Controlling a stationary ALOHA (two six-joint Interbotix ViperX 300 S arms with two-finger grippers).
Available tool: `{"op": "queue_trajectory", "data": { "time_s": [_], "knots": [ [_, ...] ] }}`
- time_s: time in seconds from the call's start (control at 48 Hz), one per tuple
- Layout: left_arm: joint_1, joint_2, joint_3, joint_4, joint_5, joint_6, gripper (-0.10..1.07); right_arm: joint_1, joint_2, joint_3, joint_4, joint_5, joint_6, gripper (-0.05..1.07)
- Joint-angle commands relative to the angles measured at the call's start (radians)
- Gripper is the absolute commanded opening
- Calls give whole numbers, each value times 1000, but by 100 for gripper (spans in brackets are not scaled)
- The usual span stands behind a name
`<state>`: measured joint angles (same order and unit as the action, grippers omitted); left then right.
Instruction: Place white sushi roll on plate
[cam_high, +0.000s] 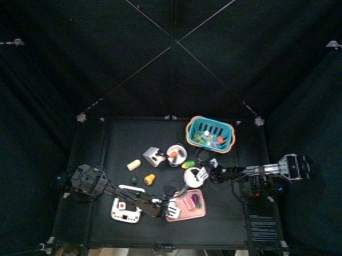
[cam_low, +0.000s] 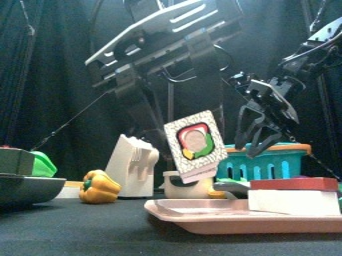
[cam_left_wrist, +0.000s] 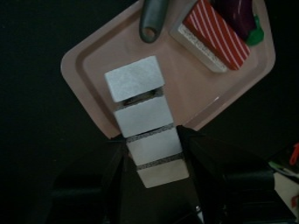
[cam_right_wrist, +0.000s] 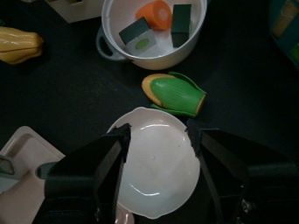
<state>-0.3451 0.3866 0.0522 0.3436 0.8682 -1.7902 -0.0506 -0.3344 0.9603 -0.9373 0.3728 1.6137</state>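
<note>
The white sushi roll (cam_left_wrist: 145, 109) is a row of white slices. My left gripper (cam_left_wrist: 158, 156) is shut on its near end, and the rest reaches out over the pink tray (cam_left_wrist: 100, 57); I cannot tell if it touches the tray. In the top view the left gripper (cam_high: 163, 207) is beside the pink tray (cam_high: 194, 206). The round white plate (cam_right_wrist: 156, 171) lies under my right gripper (cam_right_wrist: 158, 133), which is open with its jaws on either side of it. It also shows in the top view (cam_high: 197, 178).
A red-topped sushi piece (cam_left_wrist: 219, 33) and a grey handle (cam_left_wrist: 158, 17) lie on the pink tray. Near the plate are a white pot (cam_right_wrist: 149, 33) with food, a green-orange piece (cam_right_wrist: 179, 94) and a yellow pepper (cam_right_wrist: 17, 44). A teal basket (cam_high: 210, 130) stands behind.
</note>
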Motion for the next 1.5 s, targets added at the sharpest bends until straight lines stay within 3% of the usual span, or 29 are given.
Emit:
{"op": "queue_trajectory", "data": {
  "time_s": [0.0, 0.479, 0.917, 1.479],
  "knots": [
    [11, -9, -28, 21, -6, -11, 68, 0, -35, -2, 9, 6, 2, 89],
    [12, 21, -17, -28, -80, -14, 70, 0, -44, 5, 12, 12, 2, 89],
    [11, 17, -5, -26, -80, -9, 96, 0, -44, 5, 14, 14, 2, 89],
    [11, -2, -3, 23, -69, -11, 96, -2, -44, 5, 12, 12, 2, 89]
  ]
}}
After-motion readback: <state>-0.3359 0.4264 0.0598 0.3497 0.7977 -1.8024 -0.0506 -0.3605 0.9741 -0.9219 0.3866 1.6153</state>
